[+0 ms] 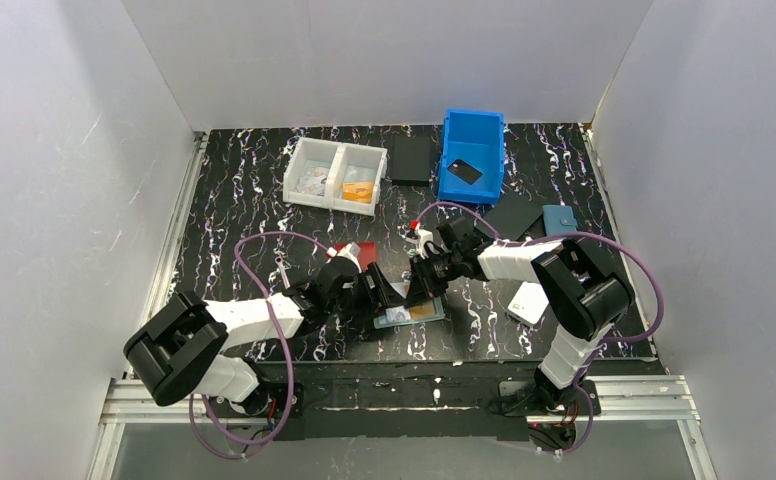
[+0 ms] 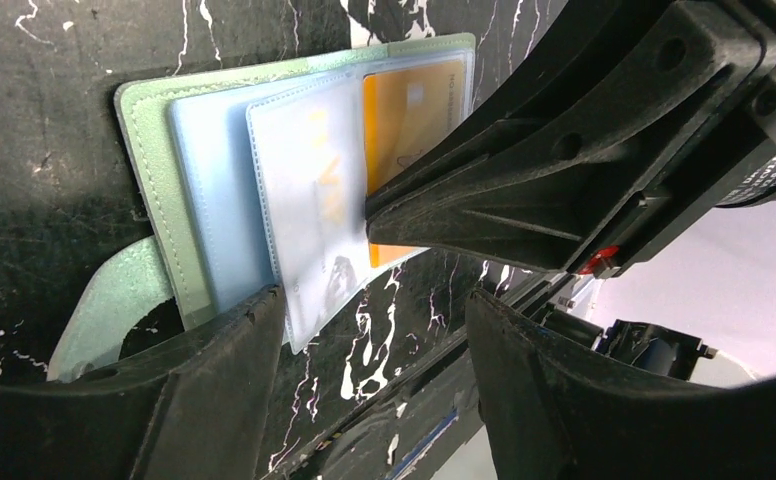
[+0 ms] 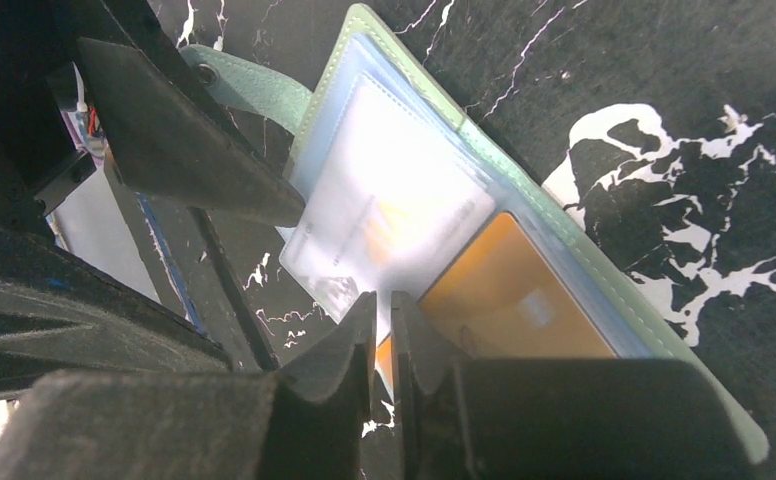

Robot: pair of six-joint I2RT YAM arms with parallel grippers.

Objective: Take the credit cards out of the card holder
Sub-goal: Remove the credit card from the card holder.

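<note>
Inside one open card holder (image 2: 149, 130), one orange card (image 2: 409, 110) under slightly parted right fingers (image 3: 324, 375); left fingers (image 2: 224, 360) apart.

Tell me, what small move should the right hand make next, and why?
Probably grip with the right hand and pull slowly back, drawing out the thin orange plastic card. Its fingers look slightly open at that card's edge, while the card lies mostly inside the sage-green folding card holder.

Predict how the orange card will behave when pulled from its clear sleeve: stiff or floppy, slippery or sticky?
The orange card is probably stiff: its edges look straight and flat in the sleeve. Glossy and thin, it may slip. The clear sleeve looks floppy, so the card holder may drag along.
</note>
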